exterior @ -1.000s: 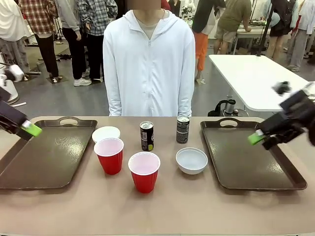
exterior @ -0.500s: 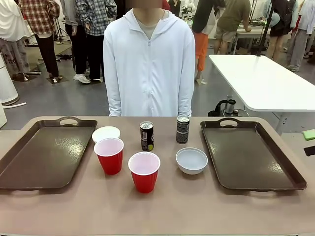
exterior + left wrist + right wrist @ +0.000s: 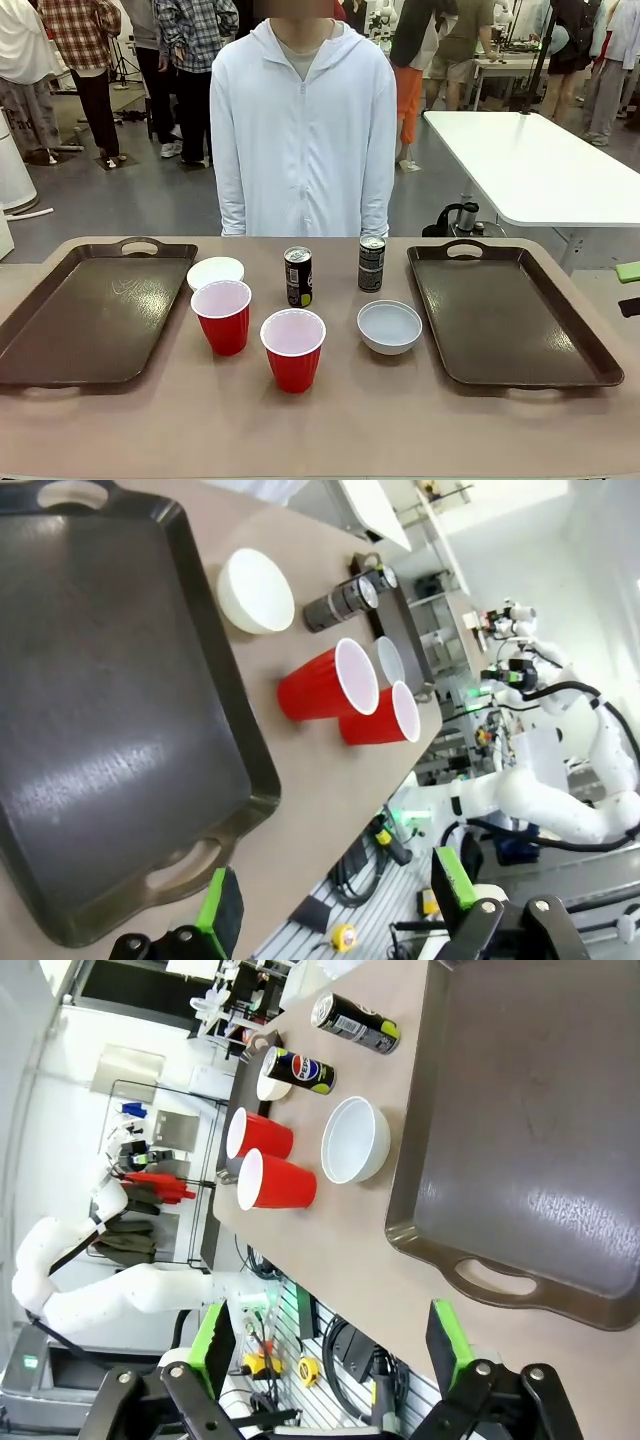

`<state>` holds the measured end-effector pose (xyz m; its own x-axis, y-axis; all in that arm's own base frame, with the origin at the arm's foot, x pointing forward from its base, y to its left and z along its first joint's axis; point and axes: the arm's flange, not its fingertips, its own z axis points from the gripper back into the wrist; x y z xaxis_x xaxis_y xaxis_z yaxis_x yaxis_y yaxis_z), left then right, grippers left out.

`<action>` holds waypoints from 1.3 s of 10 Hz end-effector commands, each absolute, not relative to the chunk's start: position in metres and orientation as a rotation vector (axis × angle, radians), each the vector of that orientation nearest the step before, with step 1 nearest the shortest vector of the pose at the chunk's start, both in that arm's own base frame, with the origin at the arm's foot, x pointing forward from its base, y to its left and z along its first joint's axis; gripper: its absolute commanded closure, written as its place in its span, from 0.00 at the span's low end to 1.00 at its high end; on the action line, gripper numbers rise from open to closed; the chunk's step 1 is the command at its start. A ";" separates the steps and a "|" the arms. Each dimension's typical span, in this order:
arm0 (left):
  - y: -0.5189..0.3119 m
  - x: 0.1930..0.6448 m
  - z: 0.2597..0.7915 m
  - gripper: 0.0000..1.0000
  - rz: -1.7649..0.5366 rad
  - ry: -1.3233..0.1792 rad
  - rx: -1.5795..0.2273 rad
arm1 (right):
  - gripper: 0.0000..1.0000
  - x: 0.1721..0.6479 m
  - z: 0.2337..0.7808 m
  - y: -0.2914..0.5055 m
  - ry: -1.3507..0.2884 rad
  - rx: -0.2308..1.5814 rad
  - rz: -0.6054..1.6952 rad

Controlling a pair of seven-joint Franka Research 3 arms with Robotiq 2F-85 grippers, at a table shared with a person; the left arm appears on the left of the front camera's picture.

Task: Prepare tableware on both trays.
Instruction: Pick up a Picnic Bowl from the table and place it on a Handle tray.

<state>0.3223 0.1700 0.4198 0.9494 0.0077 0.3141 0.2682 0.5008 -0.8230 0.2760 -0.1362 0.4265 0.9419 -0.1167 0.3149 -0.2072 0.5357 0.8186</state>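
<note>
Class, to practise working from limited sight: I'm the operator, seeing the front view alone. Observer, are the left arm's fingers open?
Observer: Yes. In the left wrist view the left gripper has its fingers apart, nothing between them.
Operator: And the right one?
Observer: The right gripper is open too, and empty.
Operator: What lies ahead of it?
Observer: The right tray, its cut-out handle nearest the fingers.

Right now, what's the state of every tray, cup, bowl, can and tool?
Left tray: empty.
Right tray: empty.
Left red cup: upright, empty.
Right red cup: upright, empty.
Left bowl: on table.
Right bowl: upright, empty.
Pepsi can: upright.
Other can: upright.
Left tool: open.
Right tool: open.
</note>
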 end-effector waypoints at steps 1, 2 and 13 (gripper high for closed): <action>0.178 0.330 0.418 0.00 -0.138 -0.314 -1.007 | 0.00 0.268 0.420 -0.112 -0.373 0.991 0.022; 0.176 0.330 0.420 0.00 -0.117 -0.313 -0.974 | 0.00 0.271 0.420 -0.107 -0.366 0.981 0.045; 0.171 0.325 0.420 0.00 -0.157 -0.294 -1.024 | 0.00 0.279 0.429 -0.132 -0.358 1.002 0.054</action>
